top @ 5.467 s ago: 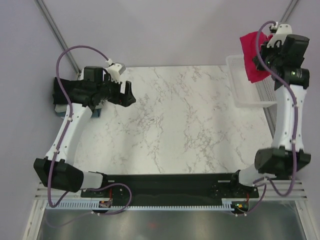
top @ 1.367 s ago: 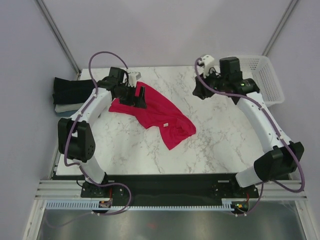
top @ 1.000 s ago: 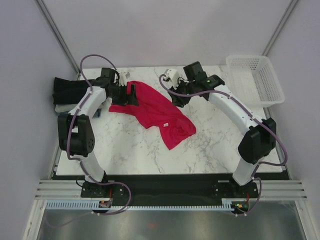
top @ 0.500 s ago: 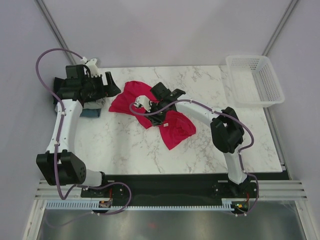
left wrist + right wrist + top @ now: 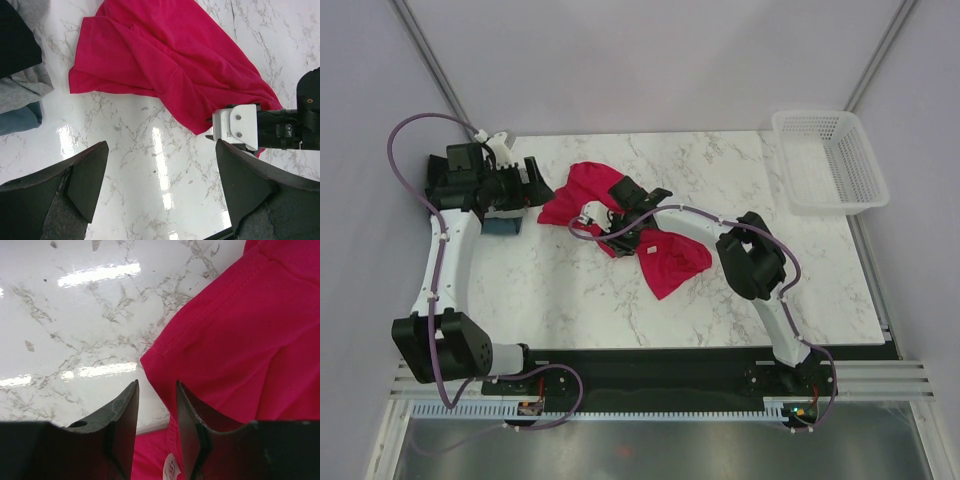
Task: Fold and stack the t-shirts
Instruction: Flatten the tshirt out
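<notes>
The crimson-red t-shirt (image 5: pixel 665 255) lies crumpled on the marble table, left of centre. It also shows in the left wrist view (image 5: pixel 165 70) and the right wrist view (image 5: pixel 250 340). My right gripper (image 5: pixel 628 232) reaches far left and hangs low over the shirt. In its wrist view (image 5: pixel 156 415) the jaws stand narrowly apart above the shirt's hem, with nothing pinched. My left gripper (image 5: pixel 538 186) is wide open and empty (image 5: pixel 162 185) above bare table left of the shirt. Folded black (image 5: pixel 15 40), grey (image 5: pixel 27 85) and blue (image 5: pixel 20 117) shirts are stacked at the table's left edge.
A white mesh basket (image 5: pixel 825 160) stands at the back right corner. The right arm's elbow (image 5: pixel 750 260) sits over the right part of the table. The right wrist's white camera mount (image 5: pixel 235 127) is close to my left gripper.
The right arm carried the red shirt from the basket to the table, then swung left and down onto it. The left gripper stayed open and drew back left.
</notes>
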Available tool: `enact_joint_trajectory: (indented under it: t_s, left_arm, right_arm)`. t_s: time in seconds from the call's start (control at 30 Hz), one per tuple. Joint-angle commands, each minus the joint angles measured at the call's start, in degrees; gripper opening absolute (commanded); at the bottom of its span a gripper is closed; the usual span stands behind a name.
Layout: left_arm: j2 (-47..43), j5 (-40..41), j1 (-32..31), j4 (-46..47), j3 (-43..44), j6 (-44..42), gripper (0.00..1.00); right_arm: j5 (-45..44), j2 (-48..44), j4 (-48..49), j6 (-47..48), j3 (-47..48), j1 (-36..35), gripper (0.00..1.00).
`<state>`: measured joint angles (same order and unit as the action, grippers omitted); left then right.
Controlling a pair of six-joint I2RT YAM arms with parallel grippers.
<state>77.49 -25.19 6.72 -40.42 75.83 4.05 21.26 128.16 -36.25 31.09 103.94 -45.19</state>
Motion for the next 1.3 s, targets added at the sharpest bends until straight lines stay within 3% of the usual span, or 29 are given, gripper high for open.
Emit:
enact_joint_trajectory:
  t_s: [0.0,0.07,0.2,0.53,0.87,1.0,1.17,1.23,1.27]
  left_arm:
    - [-2.6,1.5,1.1,-0.1,0.2,-0.4,0.96]
    - [-2.4,0.9,1.5,-0.1,0.5,0.2,0.96]
    - [-2.3,0.8,1.9,-0.1,0.8,0.3,0.96]
    - [0.8,-0.6,1.9,0.3,-0.3,-0.4,0.95]
    - [5.9,-4.0,1.5,0.3,1.8,1.4,0.94]
    - [6.6,-4.0,1.2,0.3,1.9,1.4,0.94]
    - [7.4,-4.0,0.8,0.3,2.4,1.4,0.94]
    - [7.4,-4.0,0.7,0.3,2.3,1.4,0.94]
    - [7.4,-4.0,0.7,0.3,2.3,1.4,0.94]
  right_arm:
    - [-1.7,1.0,3.1,0.0,2.1,-0.5,0.42]
    - [-3.2,1.6,3.6,-0.2,2.1,-0.5,0.4]
    - [-5.9,0.7,4.4,-0.9,1.5,-0.6,0.0]
    - [-15.3,-15.6,6.3,-3.3,-5.5,4.2,0.0]
    - [-17.2,-30.5,5.8,-3.1,-17.6,27.6,0.0]
    - [-16.7,-33.8,5.8,-2.1,-26.2,32.1,0.0]
    - [-15.7,-33.9,0.7,-2.4,-31.3,32.4,0.01]
    - [-14.6,-33.9,0.5,-3.8,-31.9,32.4,0.27]
    - [-14.1,-34.1,0.7,-4.4,-31.5,32.4,0.34]
